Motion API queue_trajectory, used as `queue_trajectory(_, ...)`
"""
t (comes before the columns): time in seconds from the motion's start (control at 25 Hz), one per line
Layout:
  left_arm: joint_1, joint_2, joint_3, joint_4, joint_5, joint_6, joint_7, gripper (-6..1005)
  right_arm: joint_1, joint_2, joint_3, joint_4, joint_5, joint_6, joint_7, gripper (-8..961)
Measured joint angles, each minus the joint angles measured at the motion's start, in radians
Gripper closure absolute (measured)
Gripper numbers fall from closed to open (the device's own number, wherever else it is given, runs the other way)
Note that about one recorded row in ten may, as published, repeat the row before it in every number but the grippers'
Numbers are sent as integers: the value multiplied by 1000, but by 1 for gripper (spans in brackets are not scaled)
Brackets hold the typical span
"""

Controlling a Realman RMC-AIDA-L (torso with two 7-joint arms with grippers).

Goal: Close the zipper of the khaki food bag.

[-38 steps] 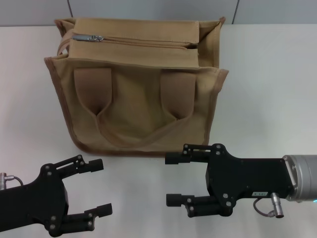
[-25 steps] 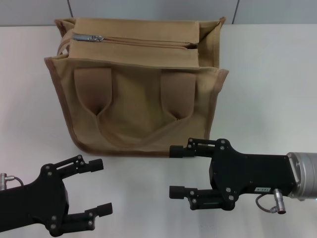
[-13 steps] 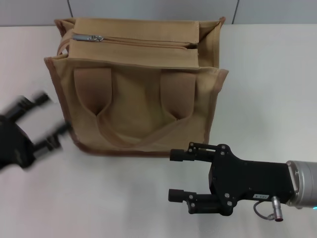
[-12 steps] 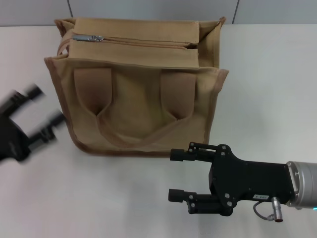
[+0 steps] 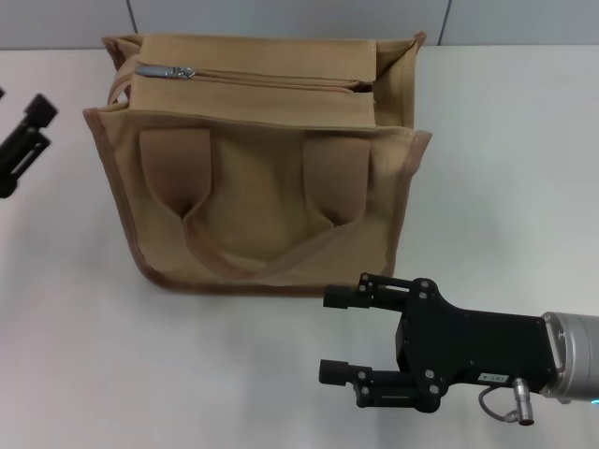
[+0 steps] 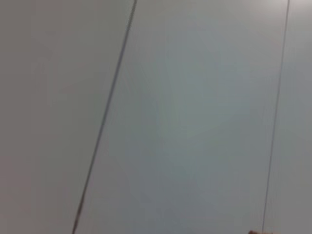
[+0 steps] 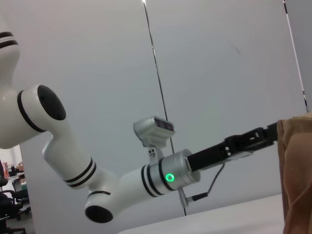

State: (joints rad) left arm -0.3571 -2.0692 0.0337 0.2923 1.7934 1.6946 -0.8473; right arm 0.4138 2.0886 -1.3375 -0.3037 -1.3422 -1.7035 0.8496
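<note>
The khaki food bag (image 5: 257,159) stands upright at the back middle of the white table, handles lying against its front. The zipper (image 5: 271,80) runs along its top panel, with the silver pull tab (image 5: 172,71) at the left end and a small dark gap at the right end. My left gripper (image 5: 26,133) is open at the picture's left edge, level with the bag's top and apart from it. It also shows in the right wrist view (image 7: 248,139), beside the bag's edge (image 7: 297,175). My right gripper (image 5: 333,335) is open and empty, in front of the bag's lower right corner.
The white table (image 5: 505,159) extends on both sides of the bag and in front of it. A grey panelled wall (image 5: 281,17) stands just behind the bag. The left wrist view shows only wall panels (image 6: 185,117).
My left arm has swung from the bottom left corner up along the left side to the level of the bag's top. My right gripper has dropped slightly toward the front edge. The bag has not moved.
</note>
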Motion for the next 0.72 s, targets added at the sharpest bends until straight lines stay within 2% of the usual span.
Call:
queue_trajectory(0.04, -5, 0, 18, 1, 1, -5, 0, 186, 1, 0, 0, 3, 0, 0, 0, 228)
queue_trajectory(0.12, -24, 1, 108, 7, 2, -12, 0, 187, 3, 0, 0, 8, 0, 0, 0, 228)
queue_trajectory(0.2, -35, 1, 130, 8, -2, -14, 0, 187, 4, 1, 0, 12, 0, 1, 0, 228)
queue_trajectory(0.72, -118, -2, 138, 22, -7, -86, -1, 187, 8, 2, 0, 21, 8, 1, 0, 228)
